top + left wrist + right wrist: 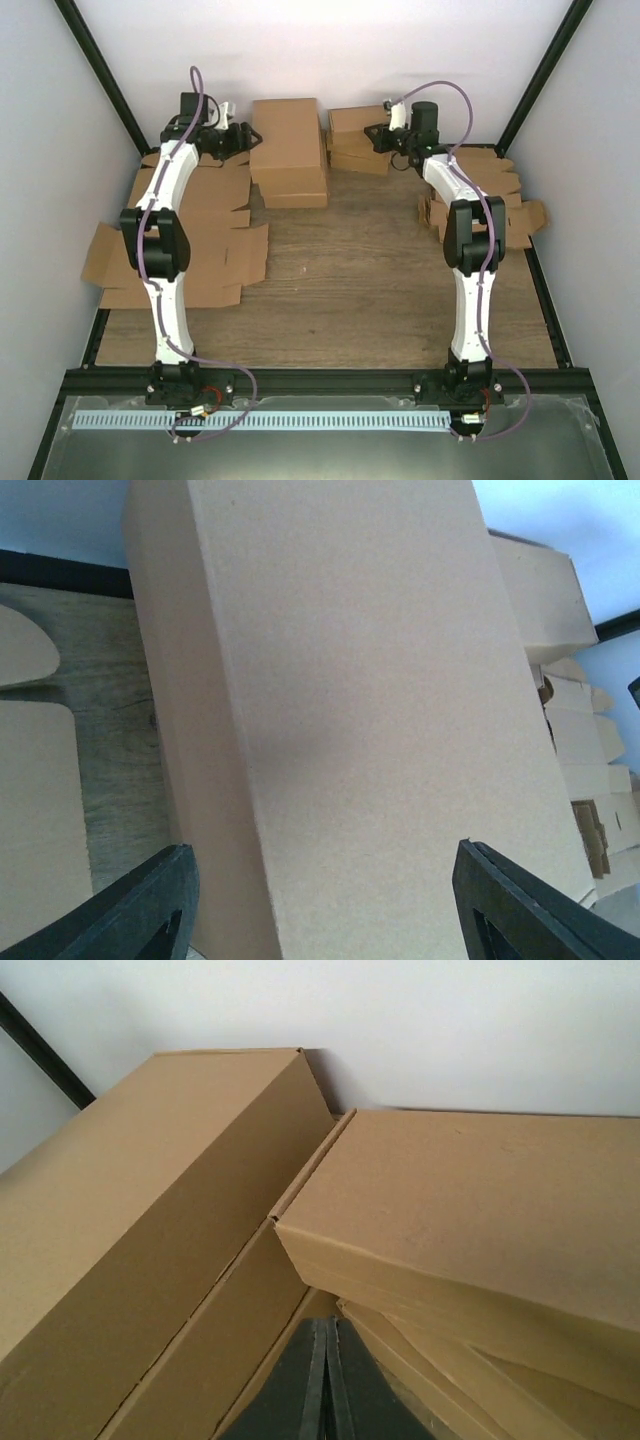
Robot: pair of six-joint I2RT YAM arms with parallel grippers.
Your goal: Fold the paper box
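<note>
Looks like a robotics lab test cell — white panel walls [340, 50], black frame posts [100, 75], wood-grain table [350, 290], left arm [160, 245] and right arm [472, 235] bolted at its edge, cardboard blanks [215, 260] and folded boxes [288, 150] stacked around.

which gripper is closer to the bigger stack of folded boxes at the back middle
Left. The left gripper is open, right at the left side of the bigger stack. The right gripper, shut, is farther off to its right, beside the smaller stack.
</note>
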